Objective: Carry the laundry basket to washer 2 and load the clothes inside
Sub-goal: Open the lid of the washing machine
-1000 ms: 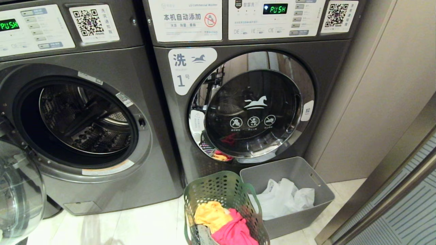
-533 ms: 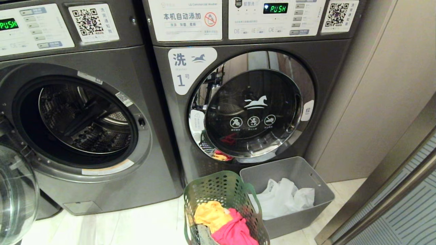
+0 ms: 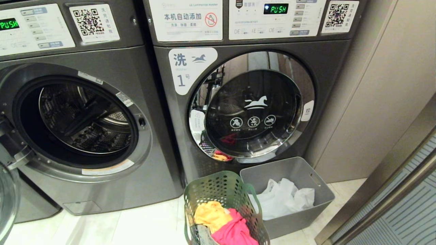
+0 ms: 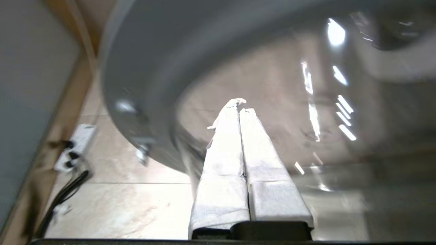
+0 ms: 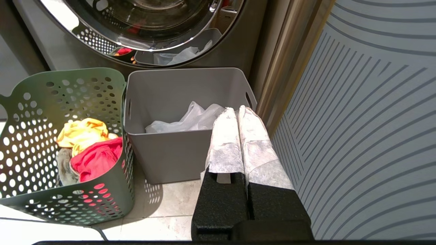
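Note:
The dark green perforated laundry basket [image 3: 221, 190] stands on the floor before the machine labelled 1. The clothes lie inside it: a yellow garment [image 3: 211, 214], a pinkish-red one [image 3: 235, 233] and a grey-olive one [image 5: 64, 166]. Left of that machine, washer 2 [image 3: 78, 119] has its drum exposed; its number label is out of view. Its glass door [image 3: 5, 197] hangs swung out at the far left. My left gripper [image 4: 240, 105] is shut, empty, tips close against that door's glass [image 4: 272, 88]. My right gripper [image 5: 236, 110] is shut and empty beside the grey bin, right of the basket [image 5: 68, 92].
A grey solid-walled bin [image 3: 296, 166] holding white plastic bags [image 3: 286, 197] stands touching the basket's right side. Washer 1 [image 3: 252, 105] is shut. A striped panel [image 3: 402, 211] closes off the right. A power strip with cables [image 4: 76, 143] lies on the floor by the wall.
The washer's glass door has swung further out to the left, now almost out of the head view. The basket, the bin and the right arm have not moved.

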Motion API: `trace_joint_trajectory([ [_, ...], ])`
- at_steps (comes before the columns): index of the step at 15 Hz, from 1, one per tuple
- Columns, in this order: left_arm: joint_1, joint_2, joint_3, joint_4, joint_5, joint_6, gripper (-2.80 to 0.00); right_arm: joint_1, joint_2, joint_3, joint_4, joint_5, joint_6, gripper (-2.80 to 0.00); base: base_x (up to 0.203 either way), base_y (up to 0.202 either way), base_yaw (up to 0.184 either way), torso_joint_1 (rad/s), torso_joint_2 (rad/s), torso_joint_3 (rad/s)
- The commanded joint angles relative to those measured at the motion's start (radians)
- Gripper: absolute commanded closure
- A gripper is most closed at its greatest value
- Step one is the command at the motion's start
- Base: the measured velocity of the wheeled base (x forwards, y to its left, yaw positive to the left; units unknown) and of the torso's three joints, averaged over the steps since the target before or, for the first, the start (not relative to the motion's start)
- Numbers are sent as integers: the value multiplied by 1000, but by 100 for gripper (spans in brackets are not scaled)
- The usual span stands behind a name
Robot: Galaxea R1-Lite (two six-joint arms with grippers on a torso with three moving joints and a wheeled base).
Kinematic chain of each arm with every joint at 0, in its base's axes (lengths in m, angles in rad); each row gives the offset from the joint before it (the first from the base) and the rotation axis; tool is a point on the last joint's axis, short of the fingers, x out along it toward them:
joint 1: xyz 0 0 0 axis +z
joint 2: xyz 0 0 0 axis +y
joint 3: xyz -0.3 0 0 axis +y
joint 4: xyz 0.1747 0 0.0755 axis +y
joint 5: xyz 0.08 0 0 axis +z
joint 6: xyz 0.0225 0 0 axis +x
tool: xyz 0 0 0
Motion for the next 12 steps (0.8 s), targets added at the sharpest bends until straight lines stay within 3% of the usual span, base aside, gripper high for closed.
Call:
trace_joint_trajectory([
  [1, -147, -147, 118, -5, -97, 3, 0, 0, 1, 0, 0, 0, -1, 0, 0, 0, 0, 0, 0, 0],
  [3, -366, -279, 262, -20, -173, 5, 0, 0, 1, 0, 0, 0, -1, 0, 0, 0, 0, 0, 0, 0],
  [6, -720, -456, 500, -93, -229, 5, 0, 0, 1, 0, 0, 0, -1, 0, 0, 0, 0, 0, 0, 0],
  [8, -914, -561, 664, -145, -262, 6, 0, 0, 1, 0, 0, 0, -1, 0, 0, 0, 0, 0, 0, 0],
  [10, -1010, -635, 829, -238, -280, 11, 0, 0, 1, 0, 0, 0, -1, 0, 0, 0, 0, 0, 0, 0],
  [12, -1040, -705, 995, -310, -297, 23, 0, 0, 1, 0, 0, 0, -1, 0, 0, 0, 0, 0, 0, 0],
])
